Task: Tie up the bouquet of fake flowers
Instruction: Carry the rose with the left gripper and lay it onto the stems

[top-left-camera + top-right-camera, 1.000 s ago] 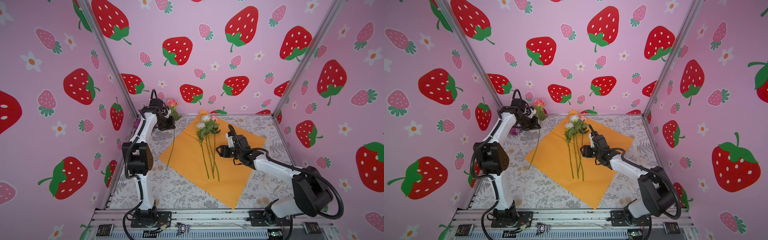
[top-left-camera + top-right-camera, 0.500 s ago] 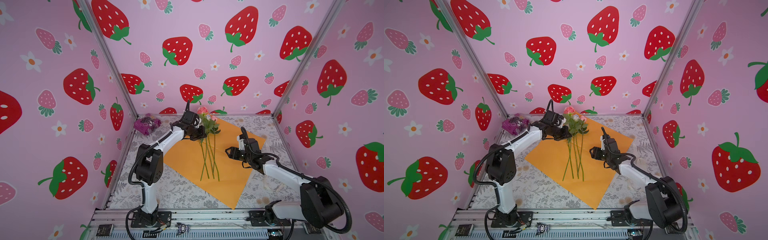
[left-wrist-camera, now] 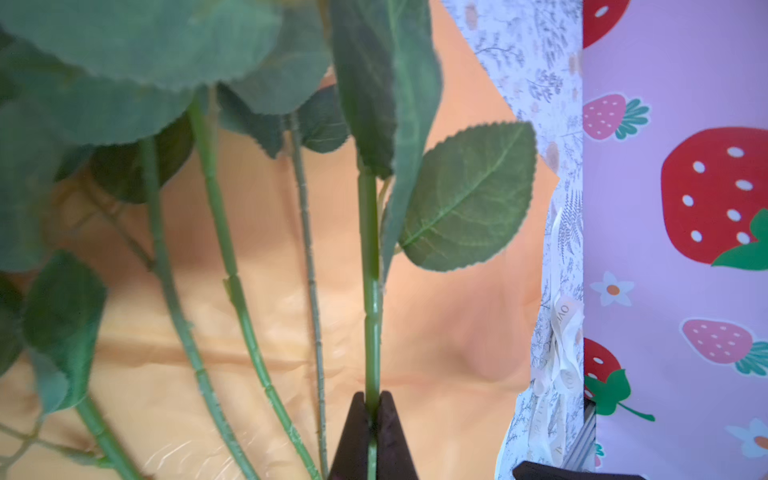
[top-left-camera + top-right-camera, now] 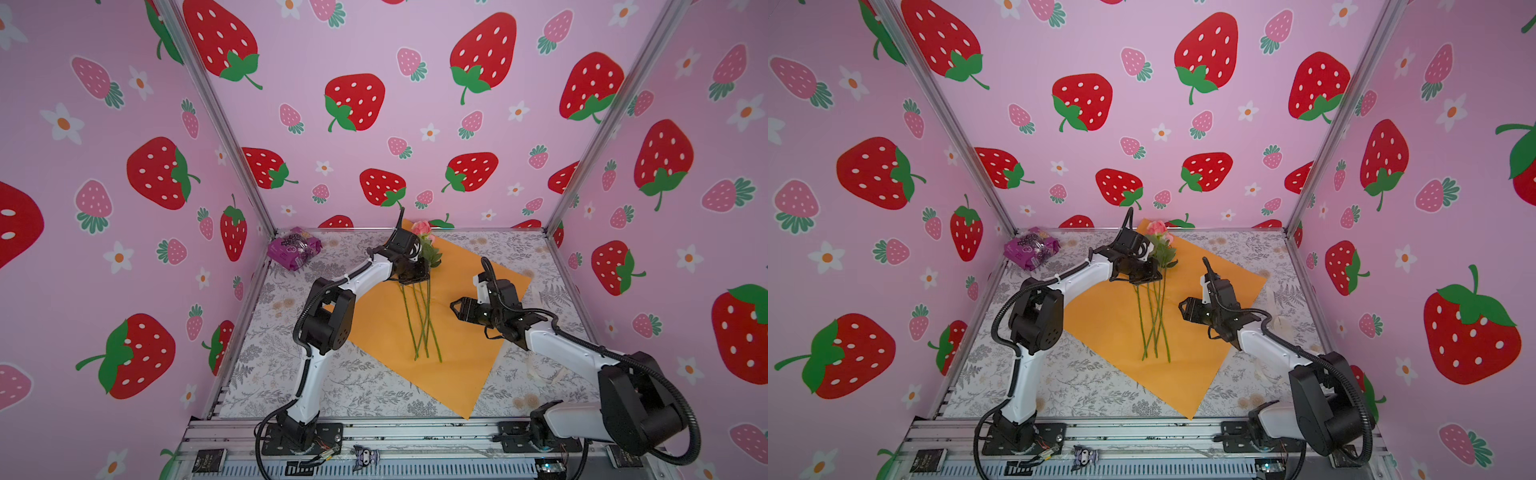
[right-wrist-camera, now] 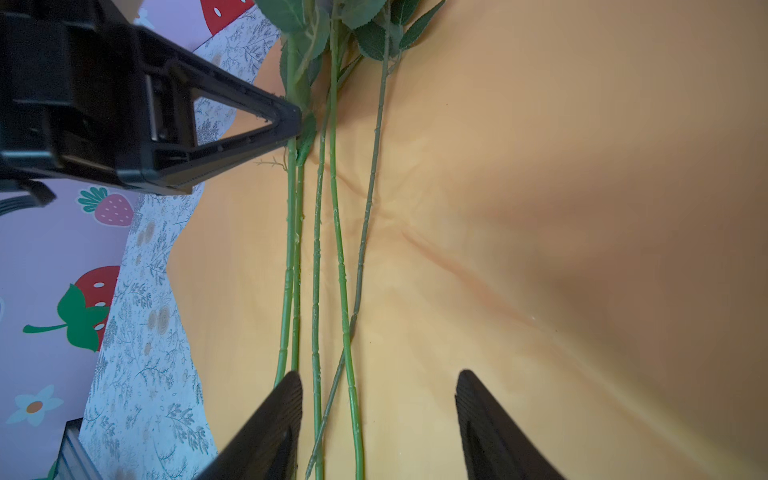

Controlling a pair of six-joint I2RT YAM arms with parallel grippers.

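Note:
The bouquet of fake flowers lies on the orange wrapping paper (image 4: 469,357), its long green stems (image 4: 419,324) side by side and crossing lower down. A pink rose (image 4: 420,227) shows at the far end, just behind my left wrist. My left gripper (image 4: 419,276) is shut on one green stem (image 3: 370,270) just below the leaves; in the left wrist view the tips of the left gripper (image 3: 372,399) pinch it. My right gripper (image 4: 455,309) hovers open to the right of the stems. In the right wrist view the right gripper (image 5: 380,374) holds nothing, and the stems pass near one finger.
A crinkly purple packet (image 4: 294,248) lies in the back left corner. A crumpled white ribbon (image 3: 561,353) lies on the patterned table beside the paper's edge, near the right wall. Pink strawberry walls close in three sides.
My left gripper carried the pink-rose stem from the back left corner over to the other stems on the paper. My right gripper drew back to the right, away from the stems.

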